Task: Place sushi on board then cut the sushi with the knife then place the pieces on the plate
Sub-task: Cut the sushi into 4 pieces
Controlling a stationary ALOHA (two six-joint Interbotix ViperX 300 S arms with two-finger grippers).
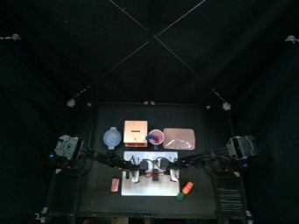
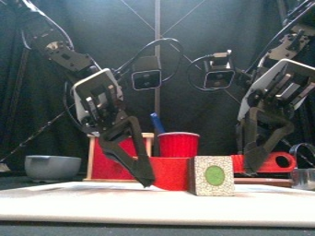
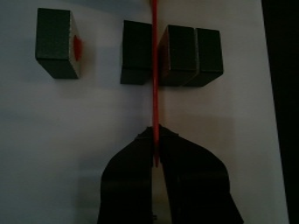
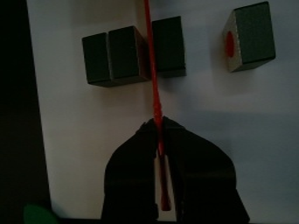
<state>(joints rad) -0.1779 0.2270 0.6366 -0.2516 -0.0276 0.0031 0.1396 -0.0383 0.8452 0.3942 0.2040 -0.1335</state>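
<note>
On the white board (image 3: 59, 157) lies the dark green sushi roll in a row: a joined pair of blocks (image 3: 193, 55), a third block (image 3: 135, 52) and one block apart (image 3: 59, 42). The red knife (image 3: 153, 79), seen edge-on, crosses the row between the pair and the third block. Its ends run into the jaws of both grippers. My left gripper (image 3: 153, 131) is shut on one end and my right gripper (image 4: 155, 124) on the other. From the front, the nearest block (image 2: 213, 175) shows a green round end between the two grippers.
Behind the board stand the blue-grey bowl (image 1: 111, 136), the wooden box (image 1: 135, 133), the red cup (image 2: 179, 145) with the blue knife (image 2: 157, 121), and the pink tray (image 1: 177, 137). A red toy (image 1: 114, 185) and an orange-and-green toy (image 1: 184, 189) flank the board's front.
</note>
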